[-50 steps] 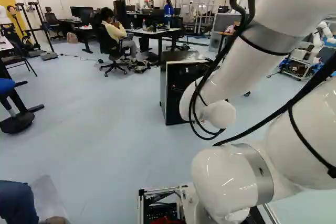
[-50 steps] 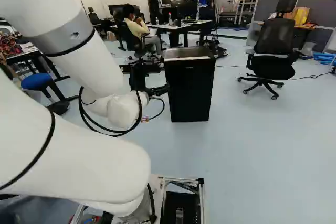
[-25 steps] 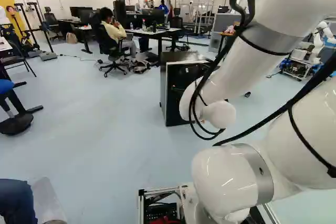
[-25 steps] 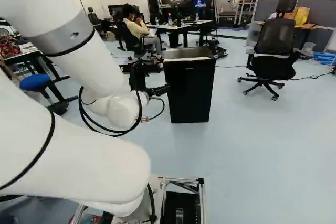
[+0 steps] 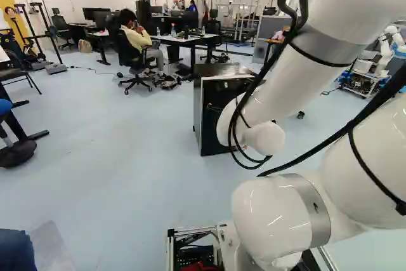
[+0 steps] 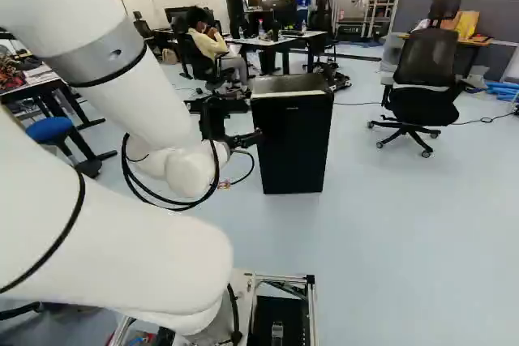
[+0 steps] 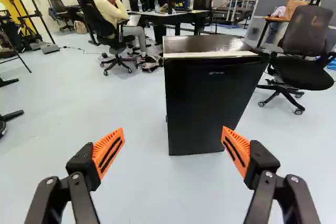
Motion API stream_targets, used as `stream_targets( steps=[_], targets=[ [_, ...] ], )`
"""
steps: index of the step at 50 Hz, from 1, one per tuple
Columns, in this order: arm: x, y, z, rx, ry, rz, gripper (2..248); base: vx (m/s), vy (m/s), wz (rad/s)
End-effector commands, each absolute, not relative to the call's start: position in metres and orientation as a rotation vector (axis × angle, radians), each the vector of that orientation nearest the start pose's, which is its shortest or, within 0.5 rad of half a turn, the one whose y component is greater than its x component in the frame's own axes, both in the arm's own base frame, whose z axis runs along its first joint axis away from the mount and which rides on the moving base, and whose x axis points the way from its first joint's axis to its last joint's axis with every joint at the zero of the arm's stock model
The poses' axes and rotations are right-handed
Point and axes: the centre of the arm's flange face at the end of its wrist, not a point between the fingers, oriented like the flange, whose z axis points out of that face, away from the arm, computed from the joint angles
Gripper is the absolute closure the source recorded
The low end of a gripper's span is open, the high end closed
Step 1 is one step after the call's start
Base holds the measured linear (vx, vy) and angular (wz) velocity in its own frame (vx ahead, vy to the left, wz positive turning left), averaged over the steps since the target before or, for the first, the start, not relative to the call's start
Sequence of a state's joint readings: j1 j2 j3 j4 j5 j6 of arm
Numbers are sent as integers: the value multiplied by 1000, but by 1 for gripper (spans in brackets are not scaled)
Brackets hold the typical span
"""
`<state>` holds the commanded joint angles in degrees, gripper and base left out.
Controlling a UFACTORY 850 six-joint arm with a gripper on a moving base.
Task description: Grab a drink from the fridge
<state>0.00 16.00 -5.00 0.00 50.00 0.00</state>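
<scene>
In the right base view my gripper (image 6: 251, 121) hangs near the left side of the black fridge (image 6: 293, 143), at the height of its upper half. In the wrist view the gripper (image 7: 173, 142) is open, its orange pads (image 7: 108, 152) wide apart with nothing between them. Ahead of the fingers stands the fridge (image 7: 207, 95), upright on the floor, off towards one finger, whose tip overlaps its lower edge in that view. Its door is closed and hides the inside, so I see no drink in it. My arm covers part of the fridge (image 5: 216, 115) in the left base view.
Behind the fridge a person sits on a chair by a desk (image 7: 184, 13) with monitors. An empty office chair (image 6: 422, 91) stands right of the fridge. A blue stool (image 6: 50, 129) is at the left of the right base view. Another robot (image 5: 386, 52) stands far right.
The base has moved a little forward: the fridge looks slightly nearer and the stool has slid outward. The arm has kept its pose against its lowest joint.
</scene>
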Motion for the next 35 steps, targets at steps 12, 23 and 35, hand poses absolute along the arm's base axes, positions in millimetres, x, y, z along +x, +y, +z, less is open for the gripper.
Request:
stream_targets(
  steps=[12, 23, 35],
  targets=[
    [270, 0, 366, -2558, 0, -1824, 3, 89, 0, -22],
    [270, 0, 366, -2558, 0, -1824, 3, 88, 29, -11],
    [270, 0, 366, -2558, 0, -1824, 3, 84, 30, -11]
  ],
)
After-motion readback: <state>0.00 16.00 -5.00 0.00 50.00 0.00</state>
